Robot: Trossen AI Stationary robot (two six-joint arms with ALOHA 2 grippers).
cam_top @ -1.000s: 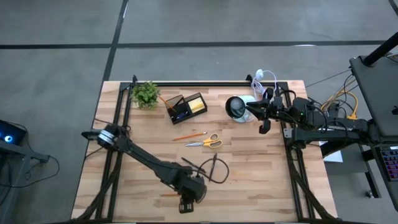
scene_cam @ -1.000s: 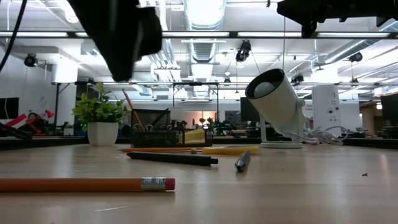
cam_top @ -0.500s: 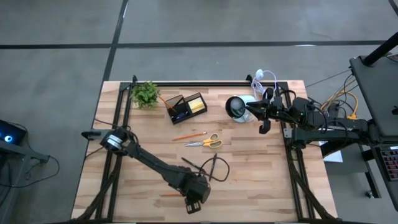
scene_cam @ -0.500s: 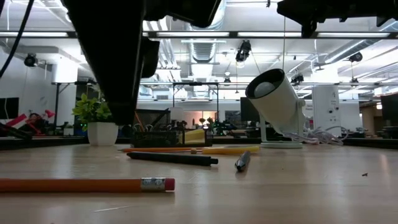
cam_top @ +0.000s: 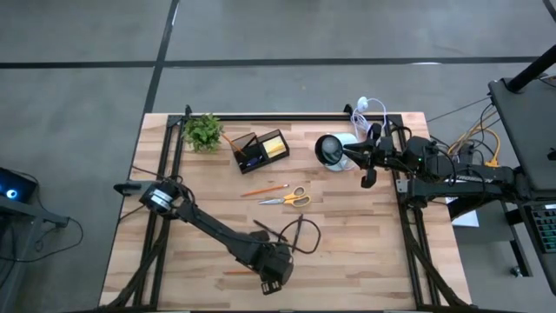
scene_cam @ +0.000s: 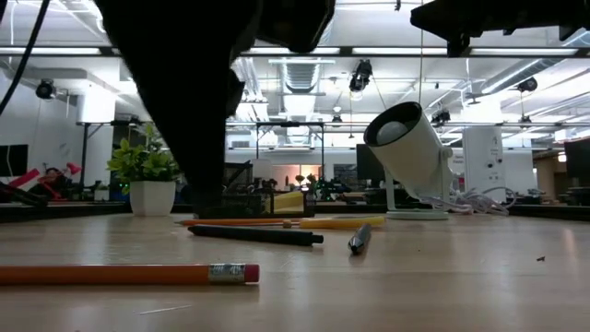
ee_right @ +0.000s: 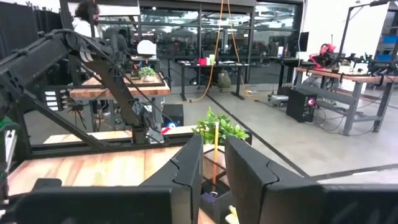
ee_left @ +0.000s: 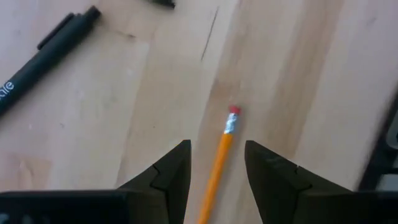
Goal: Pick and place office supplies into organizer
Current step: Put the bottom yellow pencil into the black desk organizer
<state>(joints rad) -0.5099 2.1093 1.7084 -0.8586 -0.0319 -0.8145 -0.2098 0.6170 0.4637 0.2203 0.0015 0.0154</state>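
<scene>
A wooden table is seen from above, with two dark robot arms over it. The left gripper is positioned low at the near edge of the table, pointed down. Its two fingers are held partly apart, and an orange pencil lies on the wood in the gap between them, its pink eraser end reaching out past the fingertips. The fingers are not seen to touch the pencil. Just beyond and to one side of this gripper, a dark pen lies on the table; in the low view it is seen as one of two dark pens lying farther back than the pencil.

Well beyond the left gripper, toward the far side of the table, scissors with yellow-orange handles and a second thin pencil are laid side by side. Farther back still, the black organizer is placed, with a yellow sticky-note block in one compartment, beside a small green plant.

The right gripper is held raised at the far right of the table, near a white round lamp, its fingers set narrowly apart and empty.
</scene>
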